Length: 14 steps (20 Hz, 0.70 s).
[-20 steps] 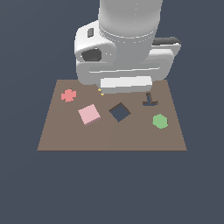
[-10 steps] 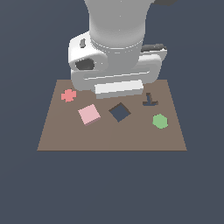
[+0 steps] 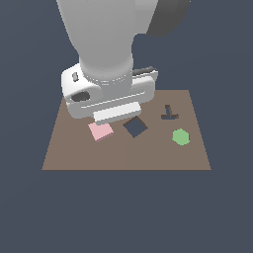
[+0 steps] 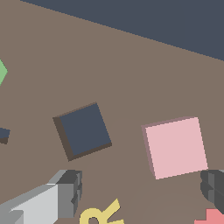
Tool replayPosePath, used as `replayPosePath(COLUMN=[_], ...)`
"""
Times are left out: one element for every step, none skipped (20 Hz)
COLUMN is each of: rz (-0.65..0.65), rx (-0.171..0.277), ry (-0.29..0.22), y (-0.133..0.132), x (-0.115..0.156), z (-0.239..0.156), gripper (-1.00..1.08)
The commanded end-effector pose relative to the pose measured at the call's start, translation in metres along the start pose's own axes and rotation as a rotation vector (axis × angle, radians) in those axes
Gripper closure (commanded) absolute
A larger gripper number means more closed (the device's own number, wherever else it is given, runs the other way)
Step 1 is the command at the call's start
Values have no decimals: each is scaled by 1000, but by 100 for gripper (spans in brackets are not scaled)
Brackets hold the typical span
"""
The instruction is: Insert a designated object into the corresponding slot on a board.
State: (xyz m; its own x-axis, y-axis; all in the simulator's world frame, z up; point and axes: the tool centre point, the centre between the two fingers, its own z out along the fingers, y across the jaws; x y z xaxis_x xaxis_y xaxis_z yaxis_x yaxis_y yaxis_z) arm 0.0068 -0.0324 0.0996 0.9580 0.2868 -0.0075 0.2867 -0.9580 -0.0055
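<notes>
We see the pale pink square tile (image 3: 101,131) lying flat on the brown board (image 3: 123,155), just beside the dark navy square slot (image 3: 135,127) on the exterior view's left, apart from it and outside it; the slot, turned like a diamond, holds nothing. The smaller T-shaped cut-out (image 3: 169,114) toward the exterior view's right likewise holds nothing; the green hexagon (image 3: 181,137) sits flush in its own slot near it. In the wrist view the tile (image 4: 176,147) and slot (image 4: 83,130) sit side by side with bare board between them; a corner of the red cross-shaped piece (image 4: 213,217) shows at the frame edge. The end effector (image 4: 140,192) hangs above the board, its two fingers (image 4: 65,192) spread wide with nothing between them; its height over the tile is probably small, though we cannot tell.
</notes>
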Motion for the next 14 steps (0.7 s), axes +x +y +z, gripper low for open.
replayPosePath(rz=[-48,-65,-82,-97,-111,-124,-137,-148,-158,-168,-176,-183,-189,-194], rx=[-1,-2,-2,-3,-3,-4,-4,-4,-5,-5,-5,-5,-6,-6], ry=[2,2,3,3,4,4,5,5,5,6,6,6,6,7], y=[12,17,21,25,29,32,36,39,41,44,46,48,49,51], x=[-1,-1,-1,0,0,0,1,1,2,2,2,3,3,4], z=[12,16,20,24,27,30,33,36,38,41,43,44,46,47], gripper=[-92,-92,-92,-92,-92,-92,-92,-92,-92,-92,-92,-92,-92,-92])
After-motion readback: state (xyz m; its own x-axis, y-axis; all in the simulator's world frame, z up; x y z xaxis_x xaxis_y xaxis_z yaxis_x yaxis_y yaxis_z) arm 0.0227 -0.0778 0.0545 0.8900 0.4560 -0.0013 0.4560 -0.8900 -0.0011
